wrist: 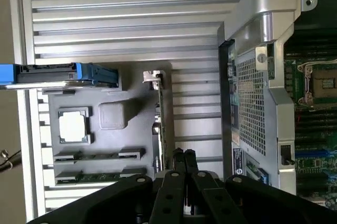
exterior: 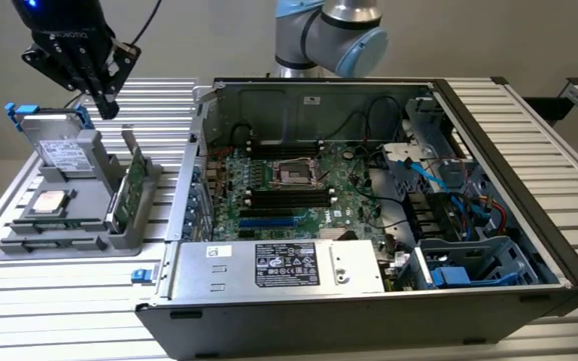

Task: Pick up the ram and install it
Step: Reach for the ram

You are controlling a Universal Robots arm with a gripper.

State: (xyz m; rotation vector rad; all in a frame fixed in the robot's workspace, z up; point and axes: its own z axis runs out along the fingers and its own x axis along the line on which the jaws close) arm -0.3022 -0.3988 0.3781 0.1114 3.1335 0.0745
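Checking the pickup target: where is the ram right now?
The ram sits in the gray holder's end slot on the exterior view's left, beyond the processor from the hard drive.

The thin green ram (wrist: 89, 177) sits edgewise in the gray tray's (wrist: 105, 141) end slot.

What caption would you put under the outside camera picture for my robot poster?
Gripper hovers above the grey parts tray beside the open computer case.

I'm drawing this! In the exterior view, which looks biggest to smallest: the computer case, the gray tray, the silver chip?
1. computer case
2. gray tray
3. silver chip
No two look close in size.
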